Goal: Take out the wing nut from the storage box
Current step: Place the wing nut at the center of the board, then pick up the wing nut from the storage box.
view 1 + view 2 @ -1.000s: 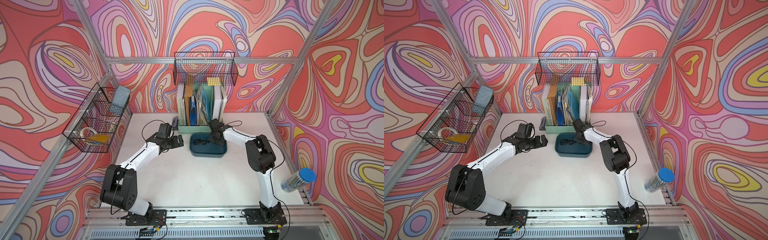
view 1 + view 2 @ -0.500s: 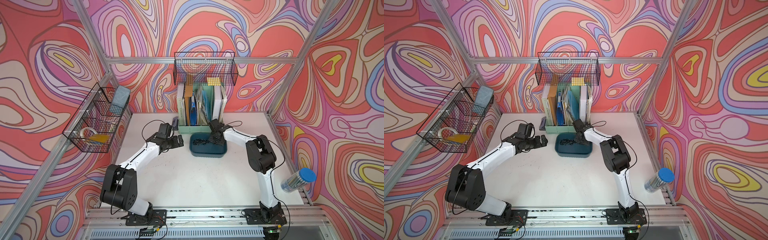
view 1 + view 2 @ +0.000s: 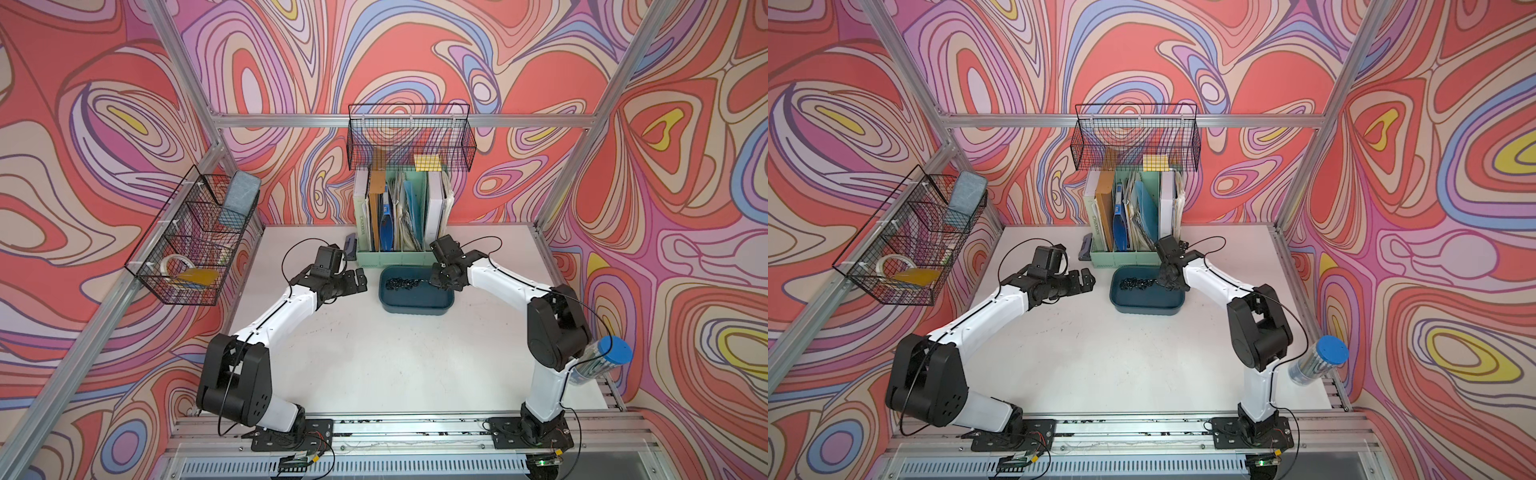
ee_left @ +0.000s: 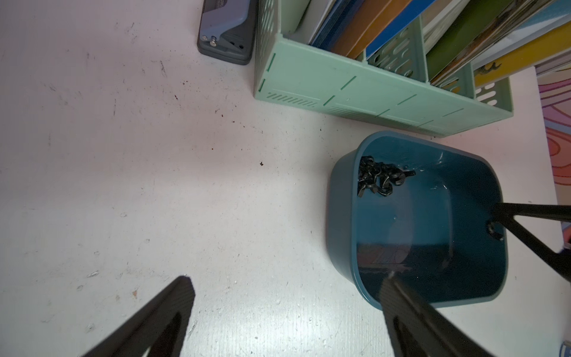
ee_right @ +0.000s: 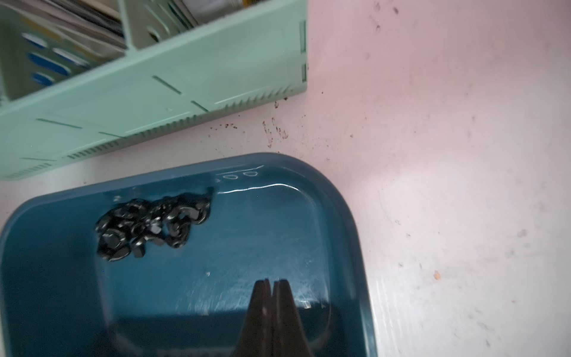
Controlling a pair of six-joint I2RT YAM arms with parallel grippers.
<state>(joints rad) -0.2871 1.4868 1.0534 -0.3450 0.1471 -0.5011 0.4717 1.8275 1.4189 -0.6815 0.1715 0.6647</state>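
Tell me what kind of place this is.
Probably a lab robot cell staged as an office desk: two robot arms bolted to a rail, an aluminium frame carrying printed walls, and a file holder below a wire basket.

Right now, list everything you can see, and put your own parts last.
storage box: one, dark teal, on the table in front of the file holder
wing nuts: one pile, number unclear, black, inside the storage box near its back wall
file holder: one, mint green, at the back of the table, full of books and folders
hole punch: one, grey, beside the file holder
wire baskets: two, black, on the back wall and a side wall
tape roll: one, whitish, in the side basket
tube: one, clear with a blue cap, by the right arm
table: one, white
left gripper: black, open, beside the storage box
right gripper: black, shut, above the storage box's floor
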